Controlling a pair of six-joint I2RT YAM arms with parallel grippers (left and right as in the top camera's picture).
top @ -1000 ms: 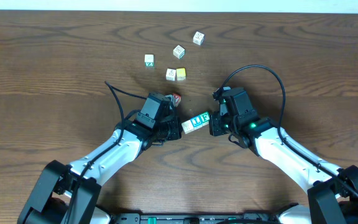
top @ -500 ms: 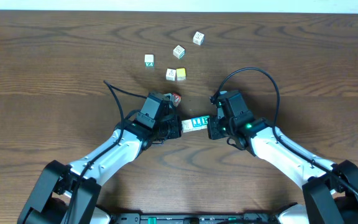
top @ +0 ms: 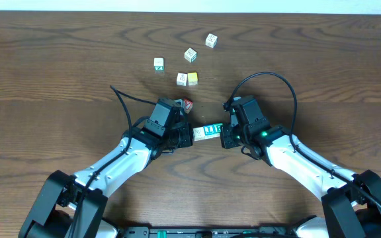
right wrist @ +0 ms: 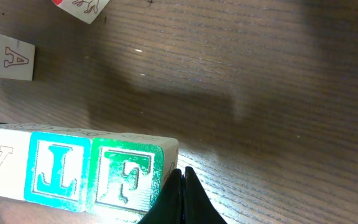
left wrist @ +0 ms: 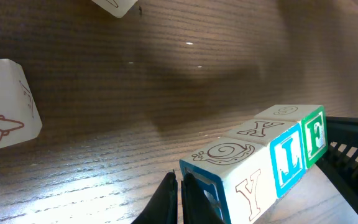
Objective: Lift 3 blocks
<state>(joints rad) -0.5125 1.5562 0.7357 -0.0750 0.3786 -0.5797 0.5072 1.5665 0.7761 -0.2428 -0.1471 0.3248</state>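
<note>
Blocks (top: 208, 130) in row between left fingers (left wrist: 165, 199), right fingers (right wrist: 173, 204); cubes (top: 190, 55) behind.

Robot lab setup, dark wood-grain table (top: 58, 59), two robot arms (top: 121, 158)

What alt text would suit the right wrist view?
A row of three blocks, lettered Y, L and F, appears lifted off the wooden table, with the right gripper, jaws shut, at its F end. Two loose cubes lie at top left.

The surface (left wrist: 229, 68) is showing dark, finely ridged wood, catching light with a soft sheen. The blocks (left wrist: 260, 165) are looking like smooth pale wood, their coloured faces shining glossily.
</note>
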